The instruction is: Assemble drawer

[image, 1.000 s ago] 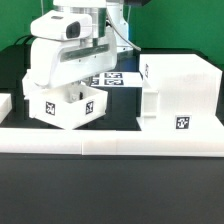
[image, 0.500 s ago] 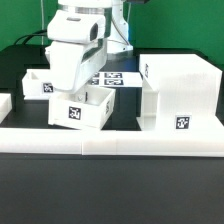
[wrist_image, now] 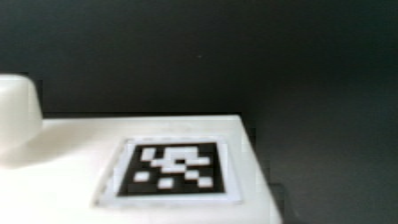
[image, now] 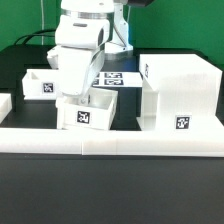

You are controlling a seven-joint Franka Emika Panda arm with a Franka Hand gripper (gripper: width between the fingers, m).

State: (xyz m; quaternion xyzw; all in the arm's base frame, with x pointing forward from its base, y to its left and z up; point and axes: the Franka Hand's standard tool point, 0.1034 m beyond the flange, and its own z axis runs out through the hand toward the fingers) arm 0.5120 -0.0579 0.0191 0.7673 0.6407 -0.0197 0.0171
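Against the long white rail, a small white plastic tray (image: 86, 114) sits under the gripper (image: 83, 96). Its jaws are closed on the tray's wall. If skewed, the tray would likely jam against the large boxy white housing (image: 180, 92) beside it.

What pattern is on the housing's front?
A black-and-white square tag; best in the exterior view.

Counted one large white boxy plastic housing (image: 178, 85) right; two small white plastic trays: near tray (image: 95, 116), far-left tray (image: 35, 88); one flat white marker board (image: 115, 78).
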